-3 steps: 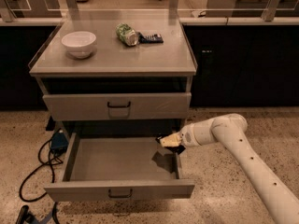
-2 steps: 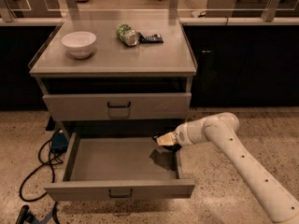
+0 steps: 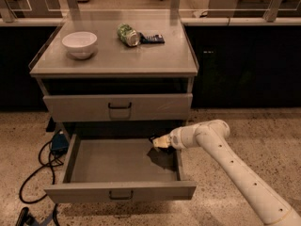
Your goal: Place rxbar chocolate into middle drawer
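The middle drawer (image 3: 120, 191) is the lower grey drawer and it stands pulled open. My gripper (image 3: 158, 141) reaches in from the right and hangs over the drawer's right rear corner. It is shut on the rxbar chocolate (image 3: 153, 138), of which only a small dark end shows at its tip. Below it a dark shadow lies on the drawer floor.
The upper grey drawer (image 3: 117, 107) is closed. On the cabinet top (image 3: 141, 58) stand a white bowl (image 3: 79, 44), a crushed green can (image 3: 127, 34) and a dark bluish wrapped bar (image 3: 152, 38). A blue box with black cables (image 3: 58, 143) lies on the floor at left.
My gripper has moved a little to the left, further over the open drawer, with the bar in it. The drawers and the things on top have not moved.
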{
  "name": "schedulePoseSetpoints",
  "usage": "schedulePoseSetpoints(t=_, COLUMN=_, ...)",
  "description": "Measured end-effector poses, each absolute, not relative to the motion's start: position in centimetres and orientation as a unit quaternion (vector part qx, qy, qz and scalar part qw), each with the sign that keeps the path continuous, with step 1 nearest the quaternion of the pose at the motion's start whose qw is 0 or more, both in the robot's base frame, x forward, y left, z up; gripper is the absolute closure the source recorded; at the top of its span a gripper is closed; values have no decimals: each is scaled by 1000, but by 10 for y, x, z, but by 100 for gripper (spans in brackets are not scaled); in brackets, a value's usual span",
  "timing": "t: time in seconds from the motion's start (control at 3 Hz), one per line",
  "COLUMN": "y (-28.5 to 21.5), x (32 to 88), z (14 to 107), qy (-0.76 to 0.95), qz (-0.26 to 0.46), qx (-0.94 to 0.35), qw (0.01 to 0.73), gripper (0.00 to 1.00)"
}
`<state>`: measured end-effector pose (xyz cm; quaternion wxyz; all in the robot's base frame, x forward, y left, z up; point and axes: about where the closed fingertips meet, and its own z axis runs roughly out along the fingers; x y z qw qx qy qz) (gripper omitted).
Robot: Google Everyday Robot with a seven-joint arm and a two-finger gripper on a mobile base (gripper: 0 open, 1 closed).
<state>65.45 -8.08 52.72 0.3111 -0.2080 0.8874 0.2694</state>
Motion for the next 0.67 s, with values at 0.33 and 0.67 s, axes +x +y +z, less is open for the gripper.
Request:
schedulePoseSetpoints(t=0.33, y=-70, x=653, z=512, qy=886, qz=277, qx=-208, qw=310, gripper=100)
schedulePoseSetpoints(t=0.67, y=-44, x=655, z=476, qy=892, qz=275, qx=-194, qw=303, gripper=100)
